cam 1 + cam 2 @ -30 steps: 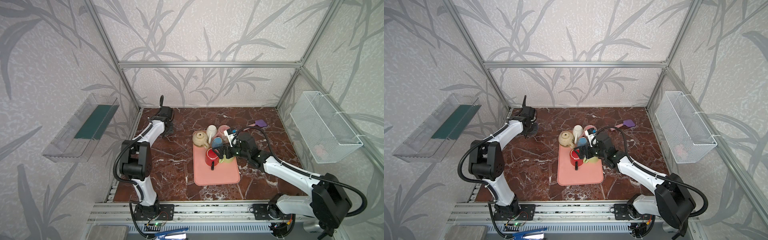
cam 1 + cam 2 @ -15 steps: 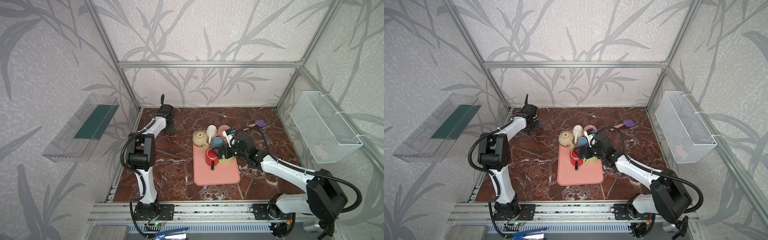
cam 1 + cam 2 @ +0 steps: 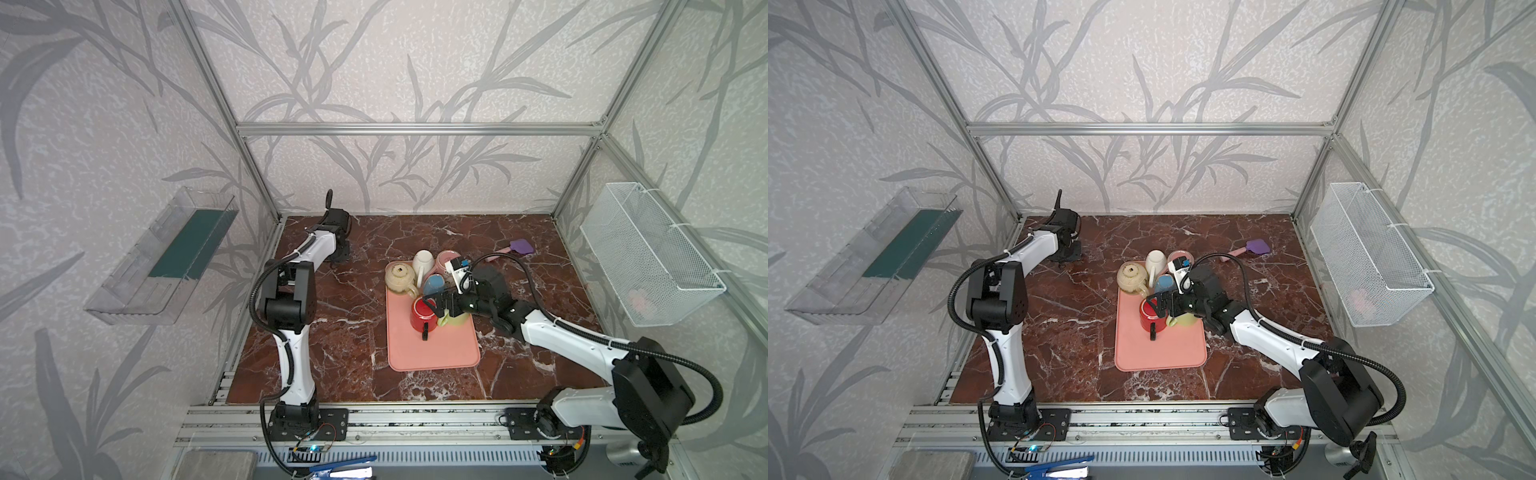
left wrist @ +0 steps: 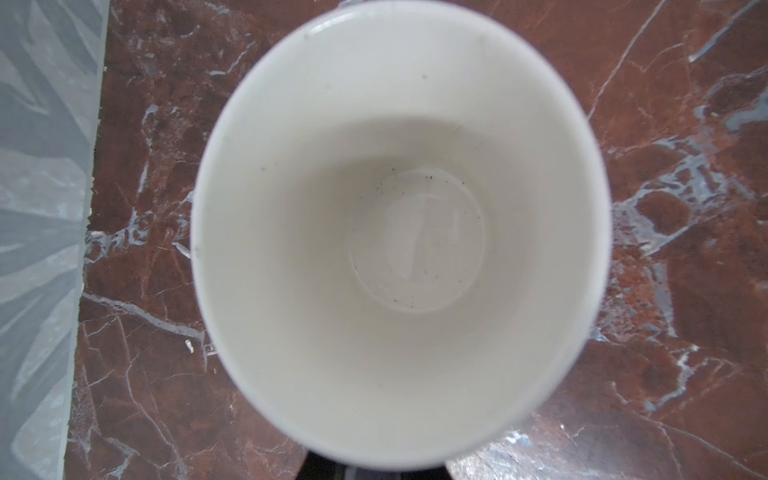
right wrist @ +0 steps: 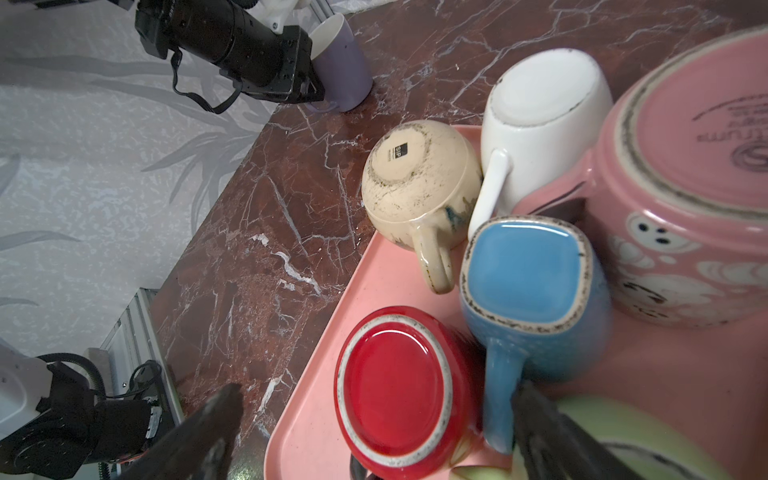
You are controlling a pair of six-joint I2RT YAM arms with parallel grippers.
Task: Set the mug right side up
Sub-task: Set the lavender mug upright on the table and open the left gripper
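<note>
Right gripper [image 5: 374, 395], jaws spread full, empty, straddles inverted red ceramic mug [image 3: 417, 320] on pink plastic tray [image 3: 432, 353] near one long edge; handle of blue square-based mug [image 5: 528, 274] crowds one finger [image 5: 536, 424], so closing could snag it.

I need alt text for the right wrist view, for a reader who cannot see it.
The open right gripper hangs over an upside-down red mug on a pink tray, beside a blue mug, a cream mug, a white mug and a pink mug, all upside down. Farther off, the left gripper holds an upright purple mug on the marble table.
</note>
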